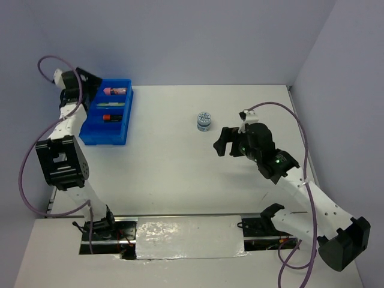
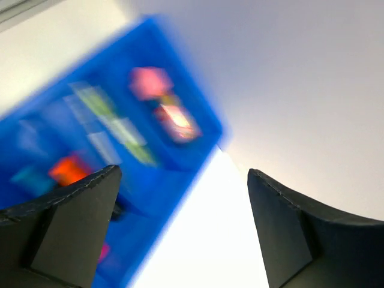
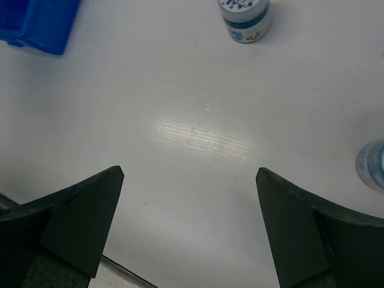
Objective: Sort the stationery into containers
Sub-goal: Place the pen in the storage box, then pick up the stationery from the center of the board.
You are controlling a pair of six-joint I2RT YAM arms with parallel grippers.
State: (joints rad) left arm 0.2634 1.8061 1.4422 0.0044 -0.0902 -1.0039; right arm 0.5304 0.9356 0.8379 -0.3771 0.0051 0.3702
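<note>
Both hands: read as spread wide and empty. Locate left hand (image 2: 183, 174) over the far left end of the blue tray (image 1: 105, 137) (wrist view smeared by blur; treat detail there as unreliable). Locate right hand (image 3: 191, 174) above bare table (image 3: 198, 132), well apart from the tray, fingers aimed toward the round patterned-top tub (image 1: 204, 120).

Count more than three pieces inside the tray, in parallel compartments: pink cylinder (image 1: 115, 91) in the far slot, two thin pens, one green, in the middle, black marker with orange cap (image 1: 108, 117) nearer. Judge the lengthwise lay as deliberate: matches the slot run, prevents rolling.

Find the tub upright on the table, well apart from the tray, not yet sorted. Find a second tub (image 3: 372, 165) at the right edge of the right wrist view only, cut off by the frame. Judge the open stance of the right hand as preparation to straddle one of the tubs.

Labels: expect none legible. Note blue-and-white print on tub lid and wall, too small to read.
</note>
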